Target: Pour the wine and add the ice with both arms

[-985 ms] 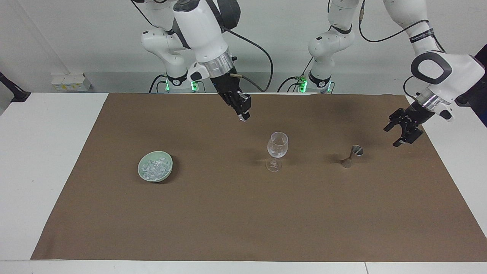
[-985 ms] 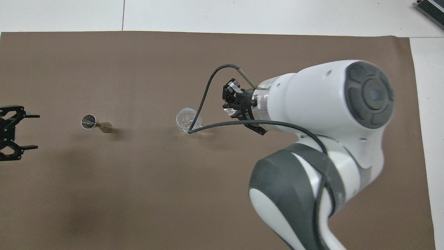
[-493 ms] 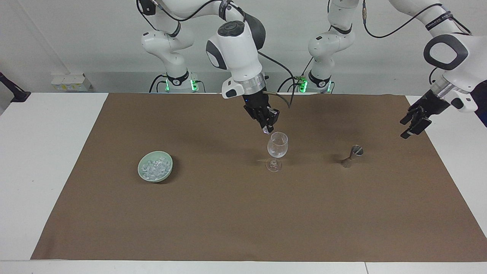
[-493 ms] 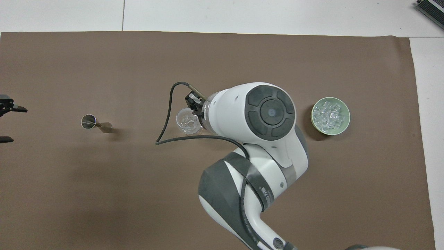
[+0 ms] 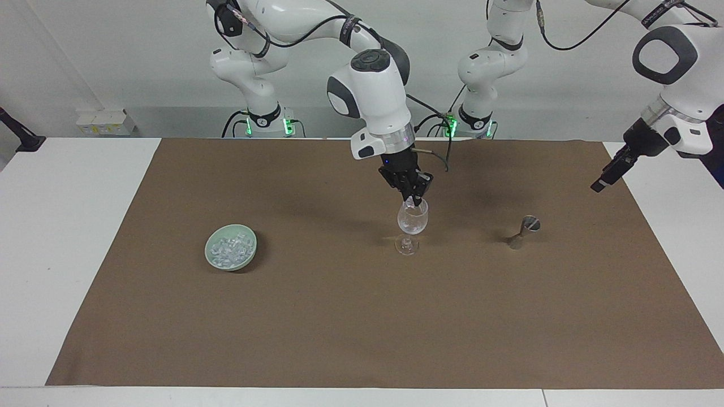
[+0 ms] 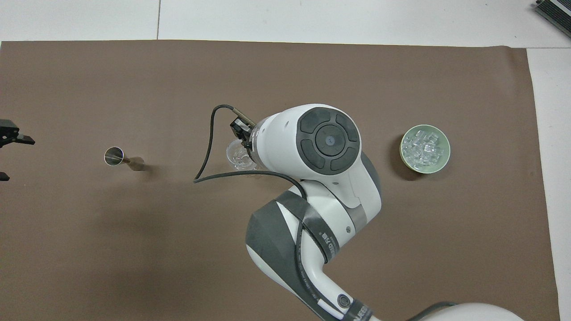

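From overhead, the white right arm [image 6: 328, 147] hides part of the clear stemmed wine glass [image 6: 235, 157]; the left gripper [image 6: 6, 147] is cut off at the edge.

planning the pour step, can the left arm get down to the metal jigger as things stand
Probably yes. The left gripper hangs over the table's edge at its own end, the jigger stands alone beside it, and the right gripper is busy over the wine glass.

white table [image 5: 68, 237] | brown mat [image 5: 362, 316] | pale wall [image 5: 113, 56]
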`<state>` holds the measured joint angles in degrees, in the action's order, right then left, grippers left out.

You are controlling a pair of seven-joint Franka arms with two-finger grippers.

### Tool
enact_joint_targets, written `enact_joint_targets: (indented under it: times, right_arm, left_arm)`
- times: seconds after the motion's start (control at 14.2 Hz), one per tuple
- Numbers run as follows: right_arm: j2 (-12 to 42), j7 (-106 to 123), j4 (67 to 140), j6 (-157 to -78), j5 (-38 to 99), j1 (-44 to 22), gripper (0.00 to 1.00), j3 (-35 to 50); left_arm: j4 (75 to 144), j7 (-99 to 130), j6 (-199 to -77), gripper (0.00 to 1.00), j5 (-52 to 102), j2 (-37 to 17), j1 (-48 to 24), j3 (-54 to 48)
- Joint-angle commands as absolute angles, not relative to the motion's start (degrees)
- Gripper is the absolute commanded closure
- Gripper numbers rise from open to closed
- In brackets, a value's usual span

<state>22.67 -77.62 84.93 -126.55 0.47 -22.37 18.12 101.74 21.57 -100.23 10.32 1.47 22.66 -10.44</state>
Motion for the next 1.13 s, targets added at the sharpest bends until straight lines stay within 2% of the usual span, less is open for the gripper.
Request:
enact_joint_targets:
  times: [0.0,0.35,1.06]
  right_arm:
    - [24.7,-79.5,81.7,-126.4,-1.5,-22.7,1.0,18.1]
    - [24.2,-79.3,82.3,-125.4,-1.4,-22.7,1.0,18.4]
    - [24.6,-77.4,84.0,-124.5,-3.8,-23.8,1.0,18.4]
  left_arm:
    - [97.5,13.8,-95.5,0.0,6.2,1.7,20.6,-10.0]
    - [92.9,13.0,-92.7,0.0,4.1,1.7,19.7,-12.0]
    - [92.0,9.9,-88.2,0.0,0.4,2.8,18.0,-19.1]
